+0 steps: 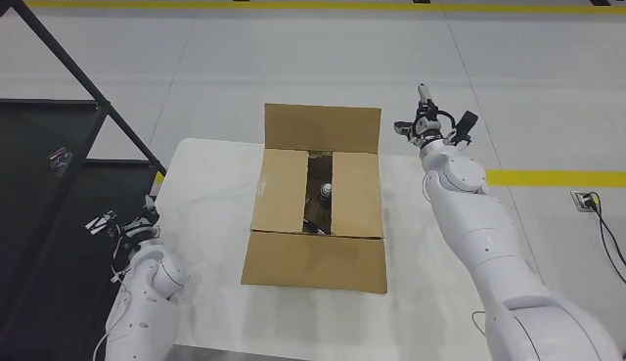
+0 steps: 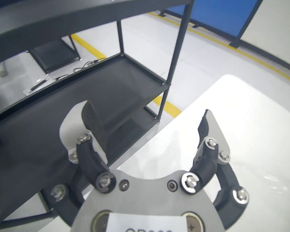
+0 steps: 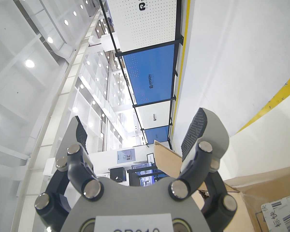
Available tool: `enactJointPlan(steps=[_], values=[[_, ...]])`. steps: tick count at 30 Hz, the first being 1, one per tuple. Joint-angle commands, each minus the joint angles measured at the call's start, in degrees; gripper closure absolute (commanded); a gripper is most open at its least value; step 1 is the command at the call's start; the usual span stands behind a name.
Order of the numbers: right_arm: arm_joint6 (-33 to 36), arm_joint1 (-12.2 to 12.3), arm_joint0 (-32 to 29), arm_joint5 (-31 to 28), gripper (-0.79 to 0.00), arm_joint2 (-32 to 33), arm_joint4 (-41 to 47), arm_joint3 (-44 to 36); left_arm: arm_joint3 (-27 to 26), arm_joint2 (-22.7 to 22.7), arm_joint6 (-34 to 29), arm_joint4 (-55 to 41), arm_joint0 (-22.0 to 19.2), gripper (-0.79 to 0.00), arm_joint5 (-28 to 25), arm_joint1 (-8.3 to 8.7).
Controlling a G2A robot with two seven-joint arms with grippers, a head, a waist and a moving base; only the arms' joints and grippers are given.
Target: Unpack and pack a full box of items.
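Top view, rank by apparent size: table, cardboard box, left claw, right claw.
1. table
2. cardboard box
3. left claw and right claw: they look about alike, so unranked.

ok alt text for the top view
A cardboard box sits on a white table, side flaps nearly closed over items inside. The open left hand is at the table's edge by a black rack; the open right hand is beyond the box's far corner.
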Motion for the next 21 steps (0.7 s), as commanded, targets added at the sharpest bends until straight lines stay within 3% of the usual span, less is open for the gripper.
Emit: enactJointPlan(steps=[1,6,11,16,21], values=[[1.26,0.05,0.76,1.28,-0.785,0.12,0.13,0.38,-7.97,-0.09,-0.41,0.89,3.82,-0.785,-3.74,0.27],[2.01,0.47,2.48,4.64,-0.785,0.39,-0.62,2.41,-26.04,-2.2,-4.48,3.25,13.16,-0.785,-12.37,1.32],[2.01,0.47,2.48,4.64,-0.785,0.39,-0.62,2.41,-38.23,-4.13,-10.95,7.69,20.79,-0.785,-24.23,2.59],[2.65,0.45,1.95,4.39,-0.785,0.5,-0.25,1.71,-43.16,-4.84,-14.61,10.63,23.98,-0.785,-33.76,3.45],[21.2,1.21,-4.45,-2.2,-0.785,0.64,1.01,-8.49,-44.21,-4.55,-17.11,10.92,24.53,-0.785,-38.22,3.82]])
